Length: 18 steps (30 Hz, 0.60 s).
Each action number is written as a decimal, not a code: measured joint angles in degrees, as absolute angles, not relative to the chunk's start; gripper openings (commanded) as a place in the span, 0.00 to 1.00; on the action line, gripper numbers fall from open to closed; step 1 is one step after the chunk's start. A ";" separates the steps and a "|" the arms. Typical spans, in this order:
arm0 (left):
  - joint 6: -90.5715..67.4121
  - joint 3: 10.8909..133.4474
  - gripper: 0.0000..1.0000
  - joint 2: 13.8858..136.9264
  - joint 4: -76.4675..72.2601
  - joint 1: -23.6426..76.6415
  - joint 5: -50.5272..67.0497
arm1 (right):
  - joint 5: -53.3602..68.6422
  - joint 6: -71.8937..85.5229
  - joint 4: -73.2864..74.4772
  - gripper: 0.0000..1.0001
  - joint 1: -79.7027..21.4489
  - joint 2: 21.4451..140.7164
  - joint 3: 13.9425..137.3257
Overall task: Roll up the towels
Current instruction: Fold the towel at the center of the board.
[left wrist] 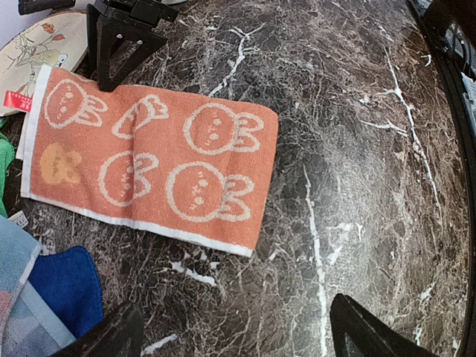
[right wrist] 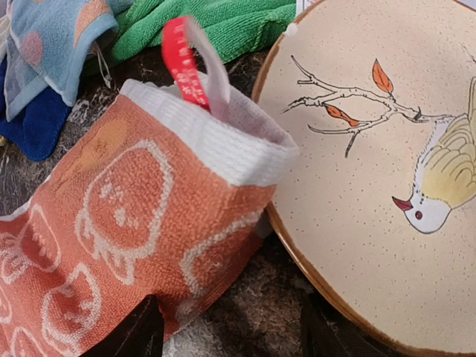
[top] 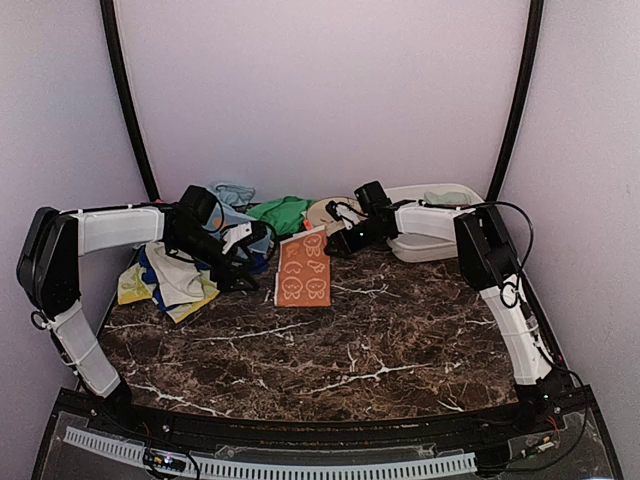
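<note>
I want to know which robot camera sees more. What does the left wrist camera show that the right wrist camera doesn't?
Only the left wrist view shows the whole orange bunny towel lying flat, a wide stretch of the marble table, and the left gripper open. Only the right wrist view shows the towel's white-edged corner standing up off the table, with its red tag poking up. Both show the orange towel, the painted plate, a dark blue towel, some green towel, and the right gripper, open.
</note>
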<state>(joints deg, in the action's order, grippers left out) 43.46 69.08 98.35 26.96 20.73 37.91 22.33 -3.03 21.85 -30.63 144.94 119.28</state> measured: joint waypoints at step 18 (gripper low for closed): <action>31.20 72.84 0.82 110.21 10.57 25.45 38.72 | 21.71 8.69 -4.01 0.36 -39.16 118.76 81.56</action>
<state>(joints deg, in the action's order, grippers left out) 31.20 72.84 110.21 10.57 25.45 38.72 21.71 8.69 -4.01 -39.16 118.76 81.56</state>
